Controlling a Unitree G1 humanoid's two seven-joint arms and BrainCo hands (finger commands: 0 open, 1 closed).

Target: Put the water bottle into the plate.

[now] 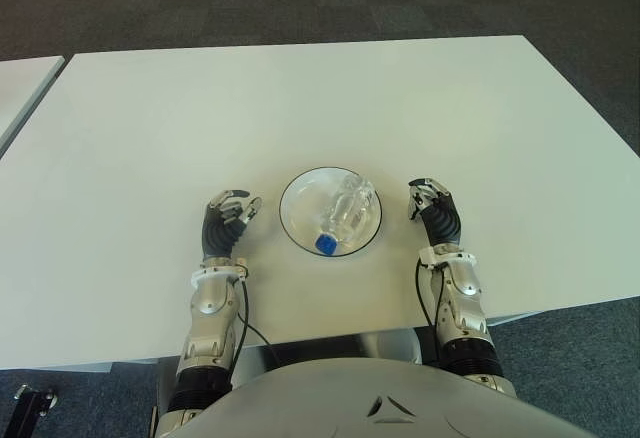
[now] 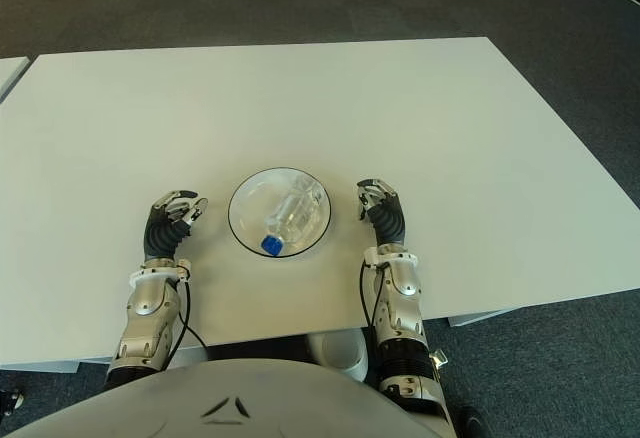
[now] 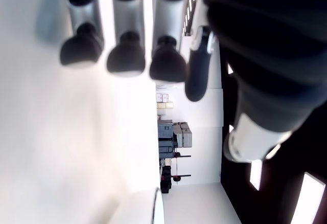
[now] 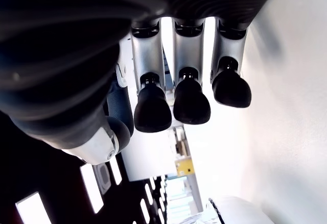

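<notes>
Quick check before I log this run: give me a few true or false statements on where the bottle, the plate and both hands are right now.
1. The water bottle lies inside the plate. True.
2. The bottle's blue cap points away from the robot. False: the cap is at the end nearer the robot.
3. The right hand grasps the bottle. False: it shows to the right of the plate, holding nothing.
4. The left hand shows to the left of the plate, empty. True.
5. The plate sits at the table's far edge. False: it sits near the robot's edge, between the hands.
</notes>
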